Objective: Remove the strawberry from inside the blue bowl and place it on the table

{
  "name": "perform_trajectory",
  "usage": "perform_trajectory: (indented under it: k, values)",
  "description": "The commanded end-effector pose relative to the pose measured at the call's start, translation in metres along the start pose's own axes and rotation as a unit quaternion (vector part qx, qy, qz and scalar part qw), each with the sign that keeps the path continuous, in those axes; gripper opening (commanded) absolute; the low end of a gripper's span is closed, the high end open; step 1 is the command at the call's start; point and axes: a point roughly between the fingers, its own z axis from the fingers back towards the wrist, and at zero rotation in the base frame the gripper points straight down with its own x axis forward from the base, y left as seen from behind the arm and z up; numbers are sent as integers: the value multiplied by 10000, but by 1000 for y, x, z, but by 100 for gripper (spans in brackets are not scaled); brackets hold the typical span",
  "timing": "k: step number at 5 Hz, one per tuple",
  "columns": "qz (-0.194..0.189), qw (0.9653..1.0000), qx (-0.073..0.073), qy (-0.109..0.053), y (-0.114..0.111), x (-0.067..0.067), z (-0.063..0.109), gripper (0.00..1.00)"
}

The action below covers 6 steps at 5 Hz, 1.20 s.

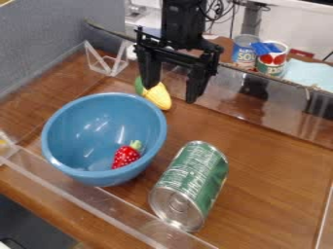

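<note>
The strawberry (128, 155), small and red with a green top, lies inside the blue bowl (78, 121) near its right inner wall. The bowl stands on the brown wood-grain table (260, 136) at the left front. My black gripper (173, 93) hangs open behind the bowl, pointing down, its two fingers spread wide over a yellow-green corn-like toy (156, 95). Nothing is held between the fingers. The gripper is apart from the bowl and the strawberry.
A green metal can (190, 183) lies on its side to the right of the bowl. Clear acrylic walls (78, 209) edge the table. Tins and clutter (260, 56) sit beyond the back wall.
</note>
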Motion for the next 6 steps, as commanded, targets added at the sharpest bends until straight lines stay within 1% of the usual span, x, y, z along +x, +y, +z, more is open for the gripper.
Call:
perform_trajectory:
  k: [1, 2, 3, 4, 6]
  values:
    - [-69, 9999, 6, 73, 4, -8, -17, 100]
    - [95, 9999, -29, 133, 13, -29, -20, 100]
    - [284, 9996, -89, 24, 27, -35, -17, 100]
    - [431, 9990, -137, -45, 35, -37, -9, 100]
    - [456, 9986, -284, -25, 40, -28, -6, 100]
